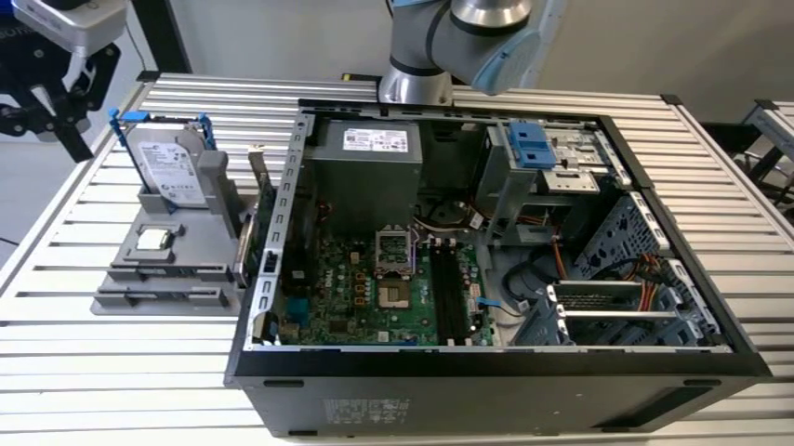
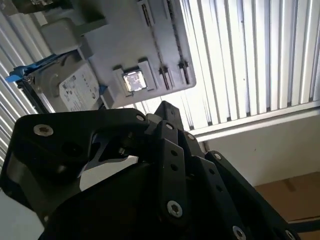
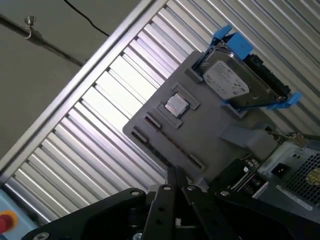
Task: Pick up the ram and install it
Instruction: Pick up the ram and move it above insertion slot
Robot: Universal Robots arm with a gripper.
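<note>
The ram (image 1: 258, 200) looks like a thin dark strip standing on edge in a long low slot at the front of the grey holder (image 1: 162, 279); little of it shows. My gripper (image 1: 77, 147) hangs high over the table's far corner on the exterior view's left, well away from the ram. In both wrist views its fingertips (image 3: 176, 172) (image 2: 164, 106) meet with nothing between them. The motherboard's long black slots (image 1: 449, 297) lie inside the open case (image 1: 496, 362).
On the grey holder a silver hard drive with blue rails (image 1: 174, 167) (image 3: 235, 80) stands upright, and a small square CPU chip (image 1: 152, 239) (image 2: 133, 80) lies flat. The case walls rise around the motherboard. The slatted metal table (image 1: 112, 372) ends close to the holder.
</note>
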